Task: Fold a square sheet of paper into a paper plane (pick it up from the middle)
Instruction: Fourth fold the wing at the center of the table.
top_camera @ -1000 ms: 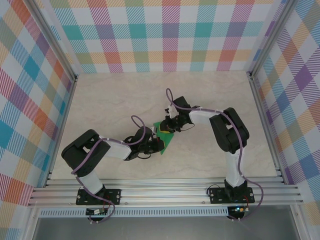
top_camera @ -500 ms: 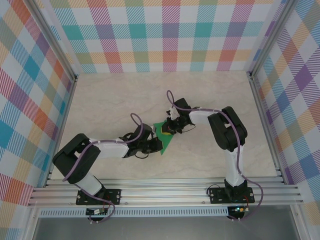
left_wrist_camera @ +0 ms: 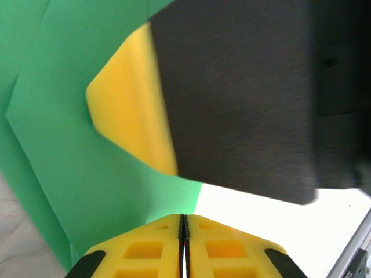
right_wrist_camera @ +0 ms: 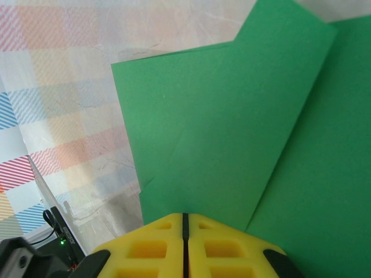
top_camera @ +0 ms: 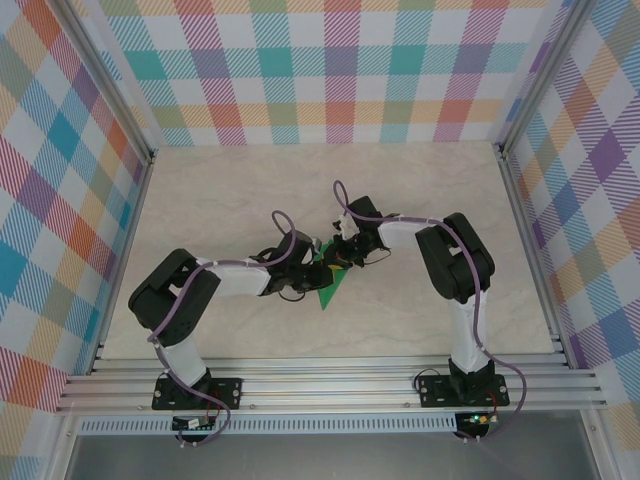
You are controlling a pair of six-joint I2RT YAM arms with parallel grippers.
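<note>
Crowding the paper's (right_wrist_camera: 232, 116) edge, closed left gripper (left_wrist_camera: 183, 216) meets right gripper (right_wrist_camera: 185, 215).

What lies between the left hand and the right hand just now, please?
The partly folded green paper spans the stretch between the left hand and the right hand, as the top external view shows.

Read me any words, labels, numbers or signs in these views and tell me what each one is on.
No text can be read in any view.
The green paper is plain, with no print.
The checked walls carry a colour pattern only, no lettering.
The small boards below the arm bases are too small to tell whether they carry any marking.
</note>
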